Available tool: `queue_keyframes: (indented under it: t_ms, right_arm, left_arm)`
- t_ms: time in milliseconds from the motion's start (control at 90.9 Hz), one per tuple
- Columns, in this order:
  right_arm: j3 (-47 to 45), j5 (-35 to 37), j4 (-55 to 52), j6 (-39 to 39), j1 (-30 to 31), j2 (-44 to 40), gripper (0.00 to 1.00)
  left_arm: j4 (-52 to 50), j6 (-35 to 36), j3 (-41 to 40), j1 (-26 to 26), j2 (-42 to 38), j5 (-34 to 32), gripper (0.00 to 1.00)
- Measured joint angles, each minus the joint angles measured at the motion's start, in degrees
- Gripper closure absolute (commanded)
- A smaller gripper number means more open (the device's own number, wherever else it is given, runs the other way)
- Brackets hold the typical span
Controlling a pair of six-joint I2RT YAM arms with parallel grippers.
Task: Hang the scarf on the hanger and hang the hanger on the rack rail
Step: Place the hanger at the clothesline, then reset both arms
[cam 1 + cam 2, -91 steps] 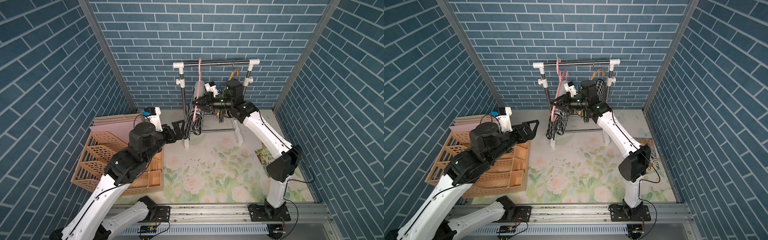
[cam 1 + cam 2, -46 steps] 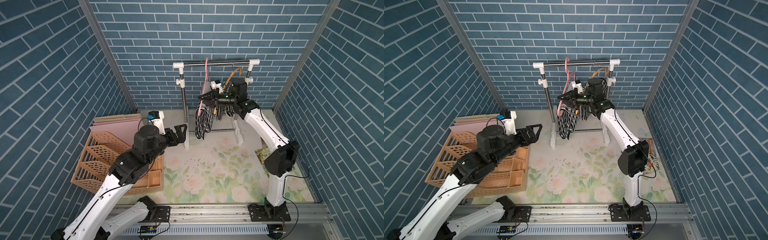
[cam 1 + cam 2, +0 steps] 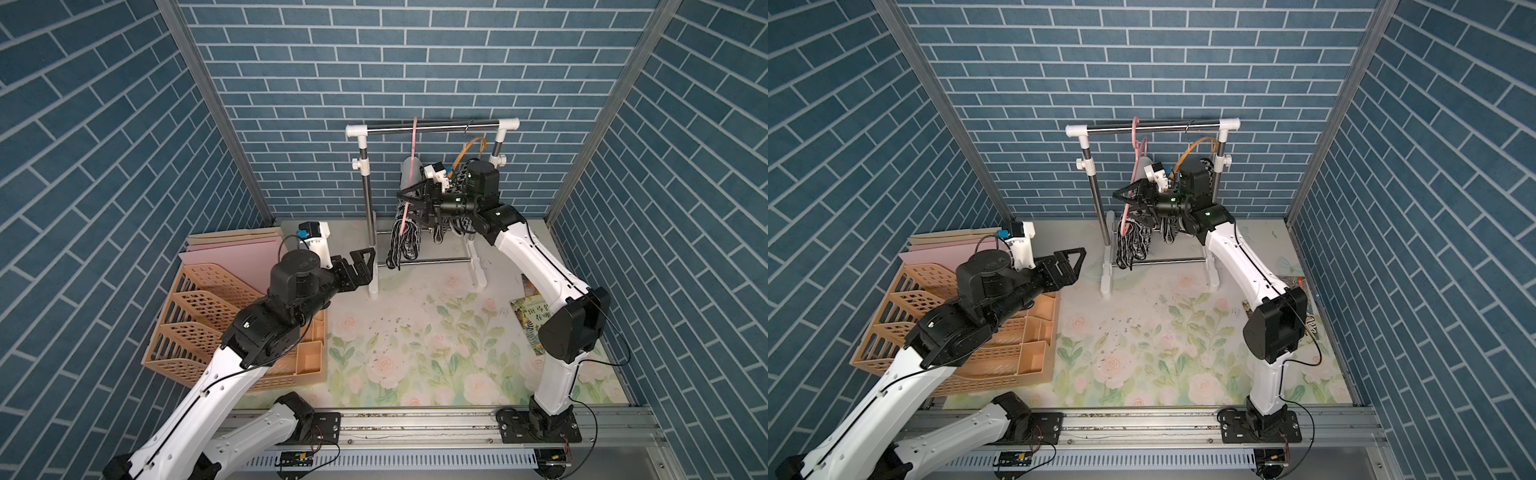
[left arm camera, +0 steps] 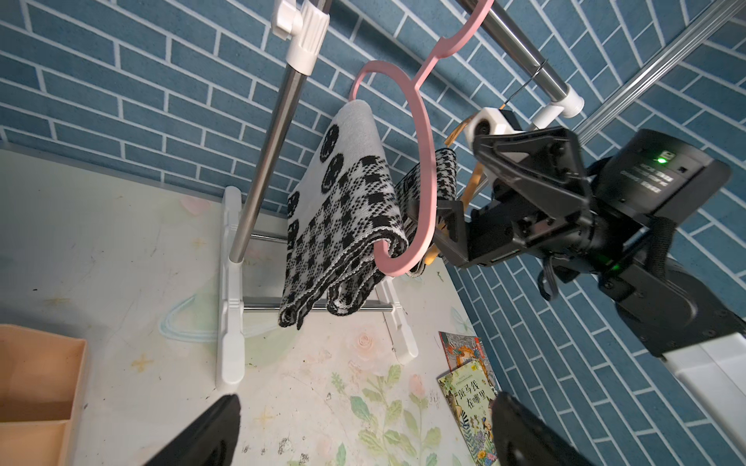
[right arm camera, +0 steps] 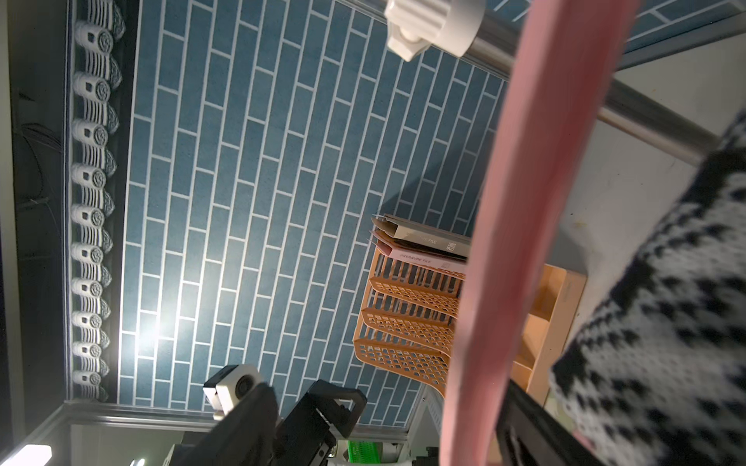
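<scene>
On your left, the left end effector (image 3: 366,258) is hovering over the tabletop (image 3: 415,332) with its jaws wide apart and empty, between the orange file tray (image 3: 199,316) and the rack post (image 3: 368,199). Further right, the scarf (image 4: 343,193) is draping through the curve of the pink hanger (image 4: 424,161), which is hooking over the rack rail (image 3: 440,126). The right end effector (image 3: 405,205) is gripping nothing: its jaws are standing apart with the hanger's rim between them. If you are backing that arm out at an angle, 1 finger could be snagging the rim or the knit, swinging the hanger and sliding the scarf off. The orange hanger (image 3: 471,147) is hanging close behind, so a wide retreat could knock it too.
</scene>
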Motion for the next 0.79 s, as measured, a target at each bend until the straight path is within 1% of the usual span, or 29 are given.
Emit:
queue_keyframes:
  t_ms: [33, 66, 154, 286, 363, 429, 528, 594, 638, 715, 792]
  right_arm:
    - [-1.79, 0.63, -0.48, -1.20, 0.00, -1.97, 0.05]
    - [-3.72, 1.05, -0.90, -2.14, 0.00, -3.93, 0.01]
    - [-9.53, 2.36, -2.23, -4.94, -0.04, -10.01, 0.01]
    - [-16.17, 4.61, -6.01, -12.04, 0.00, -19.26, 0.00]
    - [-20.94, 6.86, -7.63, -17.20, 0.02, -25.40, 0.01]
    - [-27.34, 10.78, -7.93, -21.55, 0.13, -31.95, 0.00]
    - [-40.57, 19.89, -5.16, -28.81, 0.17, -43.15, 0.00]
    - [-50.90, 28.35, -2.56, -33.97, 0.17, -51.17, 0.01]
    - [-57.88, 35.93, -0.61, -37.42, 0.15, -56.08, 0.01]
    - [-68.63, 49.00, 3.50, -42.62, 0.15, -62.03, 0.01]
    - [-78.38, 60.92, 8.83, -46.73, 0.04, -64.94, 0.01]
  left_arm:
    - [0.35, 0.02, -0.24, 0.00, -0.02, -0.46, 0.00]
    - [0.76, 0.07, -0.63, 0.00, -0.02, -0.87, 0.00]
    - [2.67, 0.26, -3.43, 0.00, -0.39, -3.23, 0.00]
    - [7.91, 3.15, -13.70, 0.00, -3.02, -9.16, 0.00]
    - [12.02, 6.84, -20.98, 0.02, -5.11, -13.62, 0.00]
    - [16.17, 10.62, -26.67, 0.04, -6.78, -18.03, 0.00]
    - [24.37, 17.25, -35.43, 0.50, -9.18, -25.57, 0.00]
    - [30.71, 21.46, -41.81, 2.05, -10.95, -29.07, 0.00]
    - [34.88, 24.09, -45.94, 4.00, -11.98, -30.47, 0.00]
    - [41.31, 26.77, -51.52, 8.37, -12.35, -31.26, 0.00]
    - [47.56, 27.80, -55.21, 13.44, -9.88, -31.21, 0.00]
